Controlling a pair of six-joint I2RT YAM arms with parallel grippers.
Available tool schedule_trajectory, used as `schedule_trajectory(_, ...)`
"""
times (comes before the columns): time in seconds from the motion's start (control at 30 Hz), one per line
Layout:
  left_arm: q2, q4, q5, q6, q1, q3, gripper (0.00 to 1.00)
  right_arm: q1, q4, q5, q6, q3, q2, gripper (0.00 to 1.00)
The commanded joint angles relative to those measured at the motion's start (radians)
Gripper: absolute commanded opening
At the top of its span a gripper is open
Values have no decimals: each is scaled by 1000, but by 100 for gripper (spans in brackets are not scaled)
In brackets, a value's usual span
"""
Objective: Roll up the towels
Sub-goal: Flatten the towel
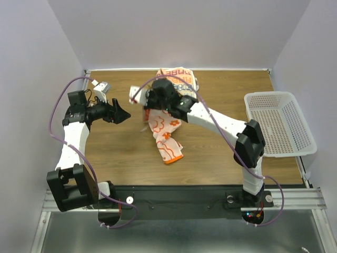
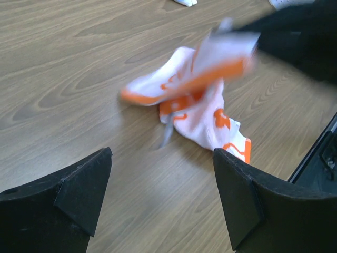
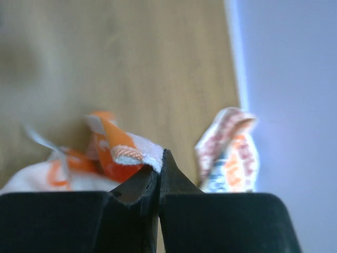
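One end of the white cloth towel with orange border and orange prints (image 1: 166, 137) (image 2: 205, 118) (image 3: 121, 153) is held up in the right gripper (image 1: 150, 109) (image 3: 158, 168) above the brown wooden table (image 1: 116, 153).

Its jaws are pressed together on the orange-hemmed edge, and the rest of the cloth trails onto the wood. The left gripper (image 1: 121, 113) (image 2: 162, 158) hovers just left of it, jaws wide apart and holding nothing. The second towel (image 1: 179, 76) (image 3: 229, 153), white with orange trim and blue lettering, lies bunched by the far edge. In the top view the right wrist partly hides it. A white perforated plastic basket (image 1: 269, 95) sits well apart at the table's right side.
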Motion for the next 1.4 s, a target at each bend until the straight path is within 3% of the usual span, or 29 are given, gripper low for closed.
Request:
schedule_trajectory(0.0, -54, 3, -8, 11, 8, 40, 88, -68, 73, 118, 260, 263, -21, 1)
schedule_trajectory(0.1, -70, -26, -44, 68, 2, 52, 88, -128, 73, 224, 314, 334, -30, 1)
schedule_trajectory(0.2, -79, -55, -96, 138, -11, 58, 89, -233, 71, 254, 377, 284, -72, 1)
schedule_trajectory(0.3, -70, -80, -165, 199, -63, 47, 89, -322, 59, 230, 444, 132, -122, 1)
schedule_trajectory(0.43, -55, -58, -364, 284, -289, -8, 89, -396, 56, 222, 536, -134, -217, 1)
schedule_trajectory(0.53, -18, 4, -412, 298, -369, -48, 88, -450, 55, 216, 607, -283, -271, 1)
schedule_trajectory(0.73, 196, 77, -438, 295, -394, 12, 81, -491, 51, 201, 674, -446, -356, 1)
schedule_trajectory(1.07, 565, 178, -493, 131, -394, 351, 58, -514, 35, 224, 710, -499, -409, 1)
schedule_trajectory(1.37, 729, 178, -455, 95, -400, 498, 58, -531, 30, 201, 723, -509, -377, 1)
